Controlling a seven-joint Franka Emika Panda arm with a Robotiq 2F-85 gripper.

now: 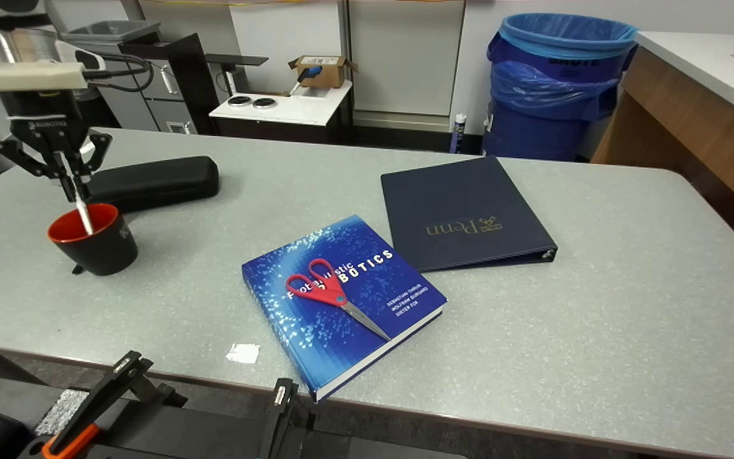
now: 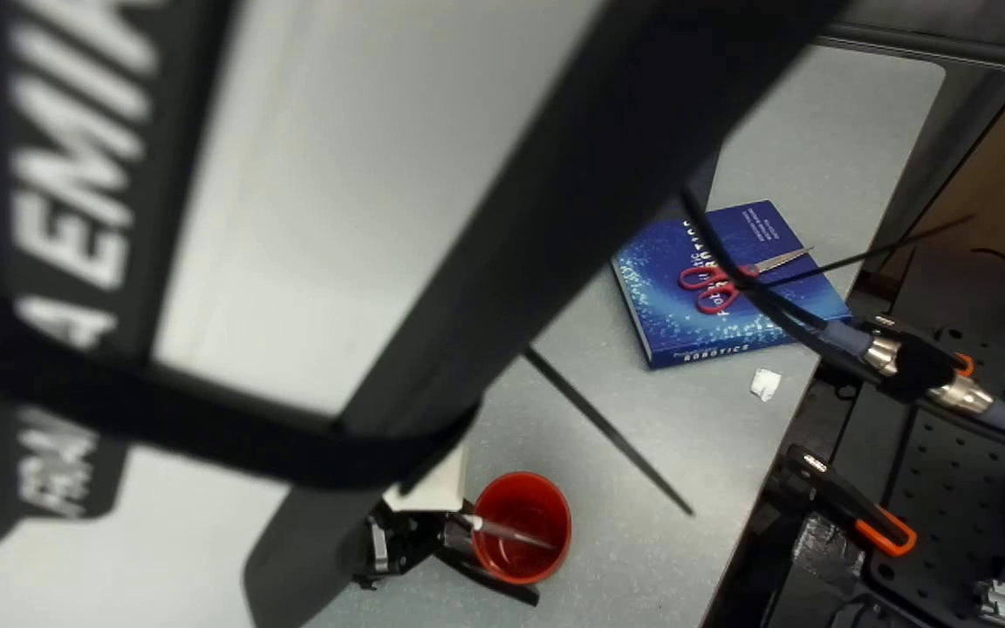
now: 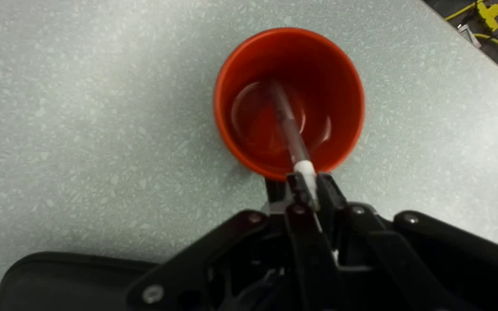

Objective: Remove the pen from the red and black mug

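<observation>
Pen (image 3: 296,138) slants down into the red and black mug (image 1: 109,252), lower end inside, white upper end seemingly pinched in the gripper (image 3: 309,179), its fingers nearly together. Its long axis runs on below the fingers, roughly in line with them, so a pull up along that slant should free it. Outward, ROBOTIQ marks the gripper, ROBOTICS, THRUN, BURGARD and FOX the blue book (image 1: 303,331) under the scissors (image 1: 332,292), Penn the binder (image 1: 462,191), BRUTE the bin (image 1: 532,137), part of FRANKA EMIKA the arm (image 2: 311,201).

In an exterior view, slim white-and-grey pen (image 2: 514,535) slants into round red-lined mug (image 2: 539,501), its white end meeting the black gripper (image 2: 466,526). Red-handled metal scissors (image 2: 766,264) lie on thick blue hardcover book (image 2: 764,323).
</observation>
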